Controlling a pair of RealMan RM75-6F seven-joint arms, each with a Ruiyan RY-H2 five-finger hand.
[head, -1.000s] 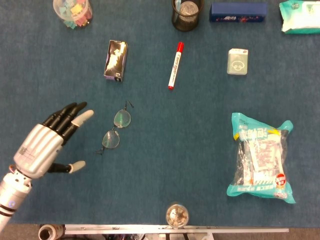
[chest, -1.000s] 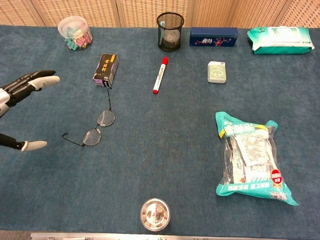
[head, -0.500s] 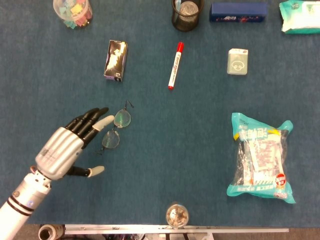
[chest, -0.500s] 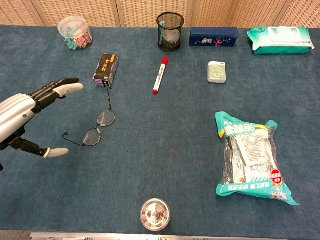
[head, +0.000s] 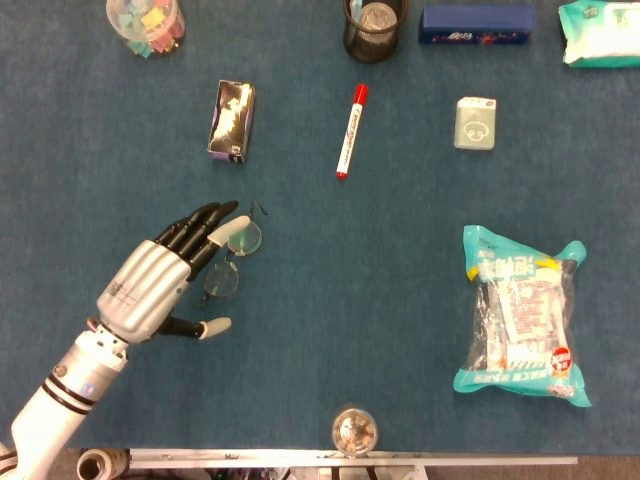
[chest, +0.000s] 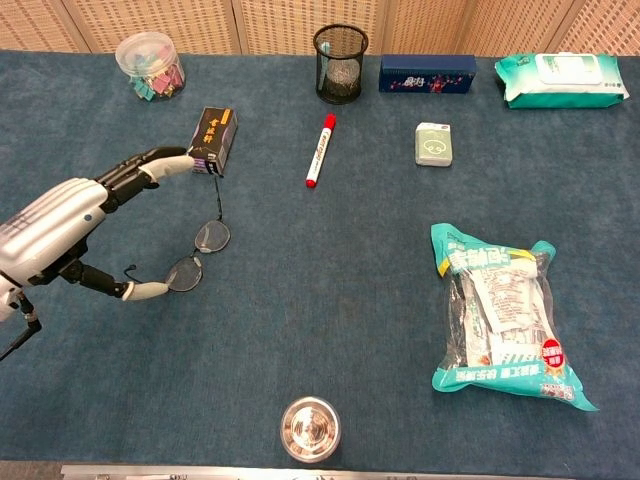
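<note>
1 hand (head: 165, 278) shows, the left one, and it hangs flat over the glasses (head: 233, 262) with its fingers (head: 205, 222) spread and nothing in them. The thumb sticks out to the side, just below the lower lens. The fingertips reach over the upper lens in the head view. I cannot tell if they touch it. The right hand does not show in either view.

Around the glasses, a small black box (head: 231, 121) lies just beyond the fingertips. A red marker (head: 350, 130) lies to the right of the box, well apart from the hand. A tub of clips (head: 146, 22) stands at the far left edge. A black mesh cup (head: 373, 25) stands at the far side, with a long blue box (head: 475, 23) beside it and a pack of wipes (head: 600, 32) in the far right corner. A small pale green case (head: 475, 123) lies near the marker's right. A big teal bag (head: 521, 316) lies on the right side, far from the hand. A shiny metal cup (head: 354, 431) stands at the near edge. Nothing lies between the hand and the glasses.

The glasses lie open on the blue table (head: 330, 290), left of the middle. They have thin dark wire frames and 2 round clear lenses. 1 thin arm points toward the black box.
</note>
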